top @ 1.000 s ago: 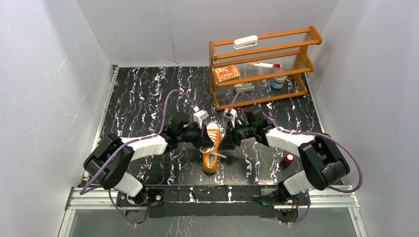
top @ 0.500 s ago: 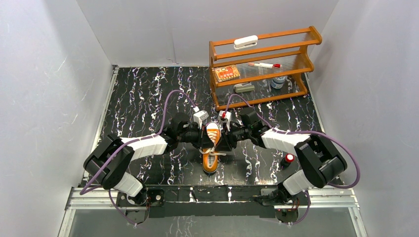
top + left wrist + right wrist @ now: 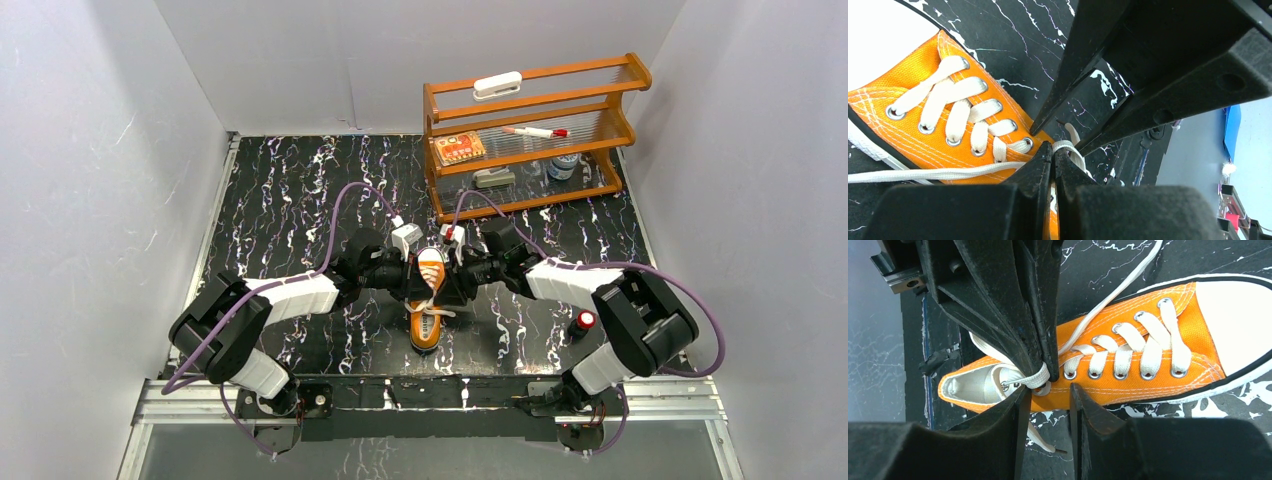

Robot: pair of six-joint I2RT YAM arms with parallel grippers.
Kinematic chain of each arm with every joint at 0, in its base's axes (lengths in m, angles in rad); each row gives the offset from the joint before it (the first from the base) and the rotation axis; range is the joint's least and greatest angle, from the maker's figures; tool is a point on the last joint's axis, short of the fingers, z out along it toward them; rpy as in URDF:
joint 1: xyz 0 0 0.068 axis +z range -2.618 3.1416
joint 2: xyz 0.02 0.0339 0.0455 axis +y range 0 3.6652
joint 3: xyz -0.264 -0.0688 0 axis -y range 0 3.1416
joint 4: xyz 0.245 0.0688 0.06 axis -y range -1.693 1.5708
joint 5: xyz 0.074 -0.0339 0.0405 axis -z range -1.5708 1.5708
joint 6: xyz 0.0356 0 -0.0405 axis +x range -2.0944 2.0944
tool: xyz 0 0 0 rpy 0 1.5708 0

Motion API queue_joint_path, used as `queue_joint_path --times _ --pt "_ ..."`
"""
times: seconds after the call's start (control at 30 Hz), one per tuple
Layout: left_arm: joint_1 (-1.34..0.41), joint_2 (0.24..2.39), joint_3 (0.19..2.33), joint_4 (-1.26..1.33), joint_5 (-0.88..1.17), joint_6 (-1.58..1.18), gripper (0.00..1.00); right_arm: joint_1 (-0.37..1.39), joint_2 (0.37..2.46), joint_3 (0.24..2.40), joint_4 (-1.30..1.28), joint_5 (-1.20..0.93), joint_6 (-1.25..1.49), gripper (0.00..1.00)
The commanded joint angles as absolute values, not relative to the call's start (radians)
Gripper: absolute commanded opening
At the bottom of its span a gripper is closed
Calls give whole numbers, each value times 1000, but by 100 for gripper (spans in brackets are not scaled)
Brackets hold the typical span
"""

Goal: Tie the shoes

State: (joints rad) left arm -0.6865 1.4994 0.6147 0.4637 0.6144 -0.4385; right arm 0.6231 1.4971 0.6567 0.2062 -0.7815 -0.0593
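One orange shoe (image 3: 1148,365); at its top eyelets the left hand (image 3: 1053,148) pinches the lace (image 3: 1034,379), and the right hand (image 3: 1048,391) hovers just beside, part open, empty.

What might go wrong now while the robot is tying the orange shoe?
The left gripper pinches the white lace only at its fingertips, so the lace may slip out. The right gripper is open and very close to it, so closing could hit those fingers instead of the lace. Nothing seems to hold the shoe down, so a pull might drag it.
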Motion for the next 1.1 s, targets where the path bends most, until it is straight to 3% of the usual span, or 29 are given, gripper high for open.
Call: queue_joint_path --times 0.0,0.03,0.2,0.23,0.4,0.53,0.63,0.9,1.07 --pt "-690 1499 622 477 646 -426 0 647 1515 711 238 -798 -73 40" --pt "-690 1499 622 478 647 -426 0 650 1517 715 235 -792 -74 38" --pt "-690 1488 635 422 616 -418 0 649 1508 717 204 -785 -73 4" --pt "-690 1478 640 405 597 -409 4 649 1500 710 203 -781 -74 0" --pt "-663 1386 655 230 523 -386 34 646 1469 696 167 -761 -84 0" --pt "-635 1306 671 118 505 -388 43 646 1458 690 157 -758 -87 0" --pt "-628 1271 686 28 492 -396 59 646 1459 690 152 -756 -89 0" --pt "-622 1271 660 27 478 -453 63 646 1467 702 141 -765 -91 0" --pt "-620 1313 689 36 477 -463 60 646 1473 705 140 -770 -91 0"
